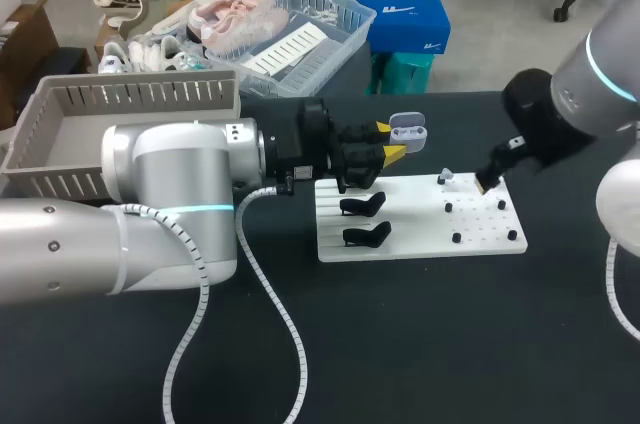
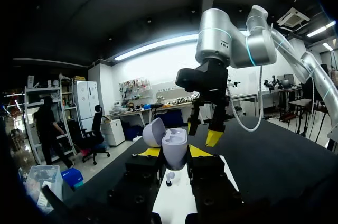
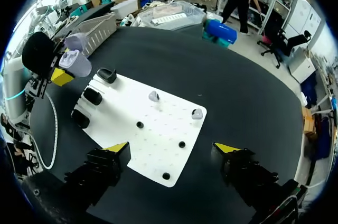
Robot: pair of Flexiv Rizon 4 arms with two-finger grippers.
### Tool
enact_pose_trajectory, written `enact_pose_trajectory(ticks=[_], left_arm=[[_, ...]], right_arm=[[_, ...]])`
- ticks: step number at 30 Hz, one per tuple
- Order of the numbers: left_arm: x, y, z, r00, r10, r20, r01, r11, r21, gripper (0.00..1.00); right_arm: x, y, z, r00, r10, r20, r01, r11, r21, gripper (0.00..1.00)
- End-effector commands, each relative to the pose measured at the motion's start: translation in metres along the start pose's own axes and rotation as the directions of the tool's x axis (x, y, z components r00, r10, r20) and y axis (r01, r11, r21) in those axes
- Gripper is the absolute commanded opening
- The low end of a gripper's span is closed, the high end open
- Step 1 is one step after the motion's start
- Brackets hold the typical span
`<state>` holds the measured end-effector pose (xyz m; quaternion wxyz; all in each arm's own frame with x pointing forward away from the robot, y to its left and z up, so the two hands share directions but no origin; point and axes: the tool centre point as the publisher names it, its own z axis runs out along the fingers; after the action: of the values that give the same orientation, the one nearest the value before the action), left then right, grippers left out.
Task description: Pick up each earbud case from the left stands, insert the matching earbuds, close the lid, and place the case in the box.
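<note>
Left gripper point(image 2: 174, 151) clamps the open pale-lilac plastic earbud case point(image 2: 174, 145), its lower sides hidden by the fingers; right gripper point(image 3: 172, 147) gapes wide, empty, above the white pegged board point(image 3: 153, 129).

Left arm point(image 1: 170, 194): comes in from the tabletop's left edge and lies low and nearly level, stretched to the tabletop's middle.
Left gripper point(image 1: 390, 141): at the middle of the tabletop, toward the far edge. Both yellow-tipped fingers press an earbud case point(image 2: 174, 147) from two sides, holding it upright above the tabletop.
Right arm point(image 1: 590, 84): comes in from the right edge with its forearm slanting down toward the middle.
Right gripper point(image 3: 172, 147): pointed down above the tabletop, right of the middle. Its fingers are spread wide and hold nothing, and it is apart from the left gripper.
</note>
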<state>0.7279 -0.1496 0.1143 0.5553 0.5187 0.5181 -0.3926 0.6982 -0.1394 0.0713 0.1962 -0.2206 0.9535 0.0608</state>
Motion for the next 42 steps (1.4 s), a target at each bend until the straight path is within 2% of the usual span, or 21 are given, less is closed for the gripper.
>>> enact_pose_trajectory(ticks=[1, 9, 24, 26, 27, 28, 42], left_arm=[[0.000, -0.001, 0.000, 1.000, 0.001, 0.002, -0.001, 1.000, -0.007, 0.00], [0.000, -0.001, 0.000, 1.000, 0.001, 0.002, -0.001, 1.000, -0.007, 0.00], [0.000, -0.001, 0.000, 1.000, 0.001, 0.002, -0.001, 1.000, -0.007, 0.00], [0.000, -0.001, 0.000, 1.000, 0.001, 0.002, -0.001, 1.000, -0.007, 0.09], [0.000, -0.001, 0.000, 1.000, 0.001, 0.002, -0.001, 1.000, -0.007, 0.07], [0.000, -0.001, 0.000, 1.000, 0.001, 0.002, -0.001, 1.000, -0.007, 0.00], [0.000, -0.001, 0.000, 1.000, 0.001, 0.002, -0.001, 1.000, -0.007, 0.00]], right_arm=[[0.008, -0.012, 0.017, 1.000, 0.002, 0.023, -0.002, 0.999, 0.035, 1.00], [0.014, -0.031, 0.024, 1.000, -0.024, 0.018, 0.024, 1.000, 0.011, 1.00], [-0.019, -0.044, 0.033, 0.989, -0.138, -0.061, 0.139, 0.990, 0.014, 1.00], [-0.023, -0.043, 0.036, 0.986, -0.149, -0.073, 0.150, 0.989, 0.012, 1.00], [-0.024, -0.043, 0.037, 0.984, -0.154, -0.086, 0.155, 0.988, 0.014, 1.00], [-0.025, -0.042, 0.040, 0.983, -0.155, -0.098, 0.158, 0.987, 0.021, 1.00], [-0.028, -0.039, 0.062, 0.979, -0.157, -0.133, 0.157, 0.988, -0.010, 1.00]])
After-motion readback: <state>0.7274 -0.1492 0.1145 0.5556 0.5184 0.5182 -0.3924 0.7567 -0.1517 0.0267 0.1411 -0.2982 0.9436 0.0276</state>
